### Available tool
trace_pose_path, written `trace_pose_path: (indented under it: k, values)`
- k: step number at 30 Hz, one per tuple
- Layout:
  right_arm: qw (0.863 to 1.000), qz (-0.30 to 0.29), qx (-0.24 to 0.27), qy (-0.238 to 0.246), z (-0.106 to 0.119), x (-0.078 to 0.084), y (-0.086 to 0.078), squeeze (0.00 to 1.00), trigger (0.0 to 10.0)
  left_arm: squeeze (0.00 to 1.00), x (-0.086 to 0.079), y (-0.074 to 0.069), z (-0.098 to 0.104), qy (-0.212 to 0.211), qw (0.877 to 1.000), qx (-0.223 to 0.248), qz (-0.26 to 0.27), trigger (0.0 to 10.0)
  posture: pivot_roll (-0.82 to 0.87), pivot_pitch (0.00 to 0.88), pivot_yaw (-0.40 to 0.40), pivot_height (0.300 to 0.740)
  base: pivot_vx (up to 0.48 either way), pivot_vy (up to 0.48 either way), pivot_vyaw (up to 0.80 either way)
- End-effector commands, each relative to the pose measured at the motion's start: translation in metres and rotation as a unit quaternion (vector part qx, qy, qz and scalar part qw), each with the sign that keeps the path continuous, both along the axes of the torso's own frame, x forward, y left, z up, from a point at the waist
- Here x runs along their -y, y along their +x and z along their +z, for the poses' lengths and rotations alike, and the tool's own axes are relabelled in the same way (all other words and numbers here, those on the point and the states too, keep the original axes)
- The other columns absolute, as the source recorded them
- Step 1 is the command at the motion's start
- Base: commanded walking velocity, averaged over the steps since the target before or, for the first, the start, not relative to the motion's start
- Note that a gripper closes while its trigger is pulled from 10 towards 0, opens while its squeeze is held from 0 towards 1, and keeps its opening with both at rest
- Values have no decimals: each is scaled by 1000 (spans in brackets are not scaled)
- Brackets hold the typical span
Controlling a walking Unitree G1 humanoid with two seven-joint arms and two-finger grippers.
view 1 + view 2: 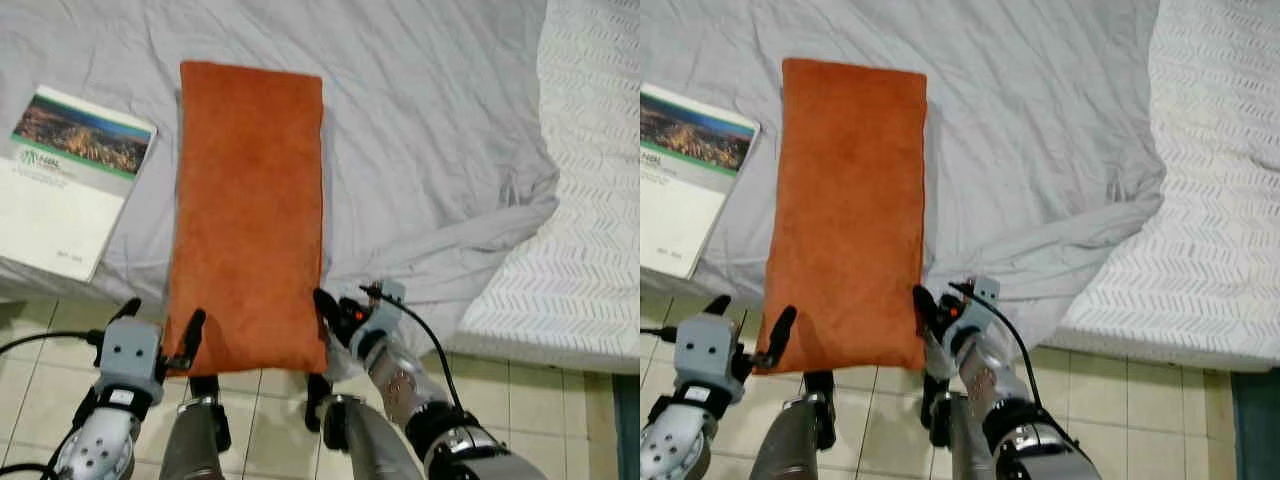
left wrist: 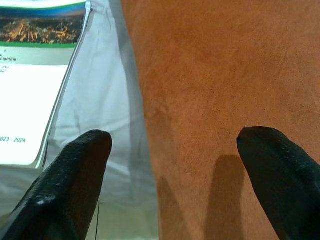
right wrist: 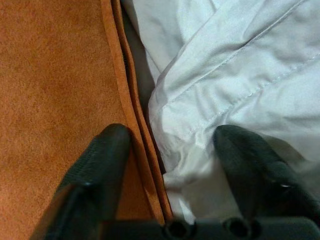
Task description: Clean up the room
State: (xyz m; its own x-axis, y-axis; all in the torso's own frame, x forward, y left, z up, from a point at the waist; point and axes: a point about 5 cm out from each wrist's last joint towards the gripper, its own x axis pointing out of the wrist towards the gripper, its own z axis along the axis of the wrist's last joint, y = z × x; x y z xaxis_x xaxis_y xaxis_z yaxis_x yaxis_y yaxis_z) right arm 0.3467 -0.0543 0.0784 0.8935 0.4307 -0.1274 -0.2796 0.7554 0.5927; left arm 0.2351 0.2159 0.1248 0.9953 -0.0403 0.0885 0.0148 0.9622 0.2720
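Orange cushion (image 1: 248,215) is flanked at its near corners by released left hand (image 1: 160,335) and right hand (image 1: 335,318); grey sheet (image 1: 440,150) risks being pinched.

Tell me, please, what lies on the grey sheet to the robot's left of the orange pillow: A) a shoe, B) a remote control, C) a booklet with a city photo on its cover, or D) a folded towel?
C: a white booklet with a night-city photo lies on the grey sheet left of the orange pillow.
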Motion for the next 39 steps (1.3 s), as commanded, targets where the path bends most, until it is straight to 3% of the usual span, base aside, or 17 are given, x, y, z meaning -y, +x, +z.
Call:
trace_pose_path:
  k: [1, 6, 12, 23, 25, 27, 28, 30, 31, 32, 37, 38, 39]
  values:
    - [997, 53, -24, 58, 6, -61, -15, 0, 0, 0, 3, -6, -15, -2, 1000, -21, 0, 10000, 20, 772, -235, 740, 0, 0, 0]
    - [995, 66, -28, 66, 4, -67, -18, 0, 0, 0, 4, -9, -28, -3, 1000, -27, -10, 10000, 25, 765, -234, 740, 0, 0, 0]
    - [996, 59, -25, 54, -1, -61, -20, 0, 0, 0, -12, -11, -41, 9, 999, -43, 14, 10000, 9, 764, -245, 740, 0, 0, 0]
    - [998, 46, 20, 45, 5, -48, -14, 0, 0, 0, -15, -7, -29, 15, 1000, -10, 25, 10000, -12, 742, -258, 740, 0, 0, 0]
    - [998, 30, 49, 40, 14, -42, -9, 0, 0, 0, -19, -3, -21, 17, 999, 5, 32, 10000, -17, 742, -257, 740, 0, 0, 0]
    - [992, 12, 126, -7, 34, -33, -1, 0, 0, 0, -23, -1, -8, 25, 999, 23, 40, 10000, -15, 742, -255, 740, 0, 0, 0]
    - [992, 12, 126, -7, 34, -33, -1, 0, 0, 0, -23, -1, -8, 25, 999, 23, 40, 10000, -15, 742, -255, 740, 0, 0, 0]
    - [982, 1, 185, -30, 52, -27, 3, 0, 0, 0, -25, 0, 1, 32, 998, 38, 44, 10000, -14, 741, -254, 740, 0, 0, 0]
    - [982, 1, 185, -30, 52, -27, 3, 0, 0, 0, -25, 0, 1, 32, 998, 38, 44, 10000, -14, 741, -254, 740, 0, 0, 0]
    - [969, -14, 239, -58, 71, -19, 6, 0, 0, 0, -28, 1, 9, 30, 997, 47, 47, 10000, -18, 741, -251, 740, 0, 0, 0]
    - [961, -25, 262, -89, 79, -13, 7, 0, 0, 0, -28, 6, 12, 22, 998, 42, 51, 10000, -20, 737, -252, 740, 0, 0, 0]
    - [959, -26, 262, -100, 79, -12, 7, 0, 4157, 0, -27, 9, 12, 18, 998, 37, 53, 10000, -20, 737, -252, 740, 0, 0, 0]
    - [959, -26, 262, -100, 79, -12, 7, 0, 4157, 0, -27, 9, 12, 18, 998, 37, 53, 10000, -20, 737, -252, 740, 0, 0, 0]
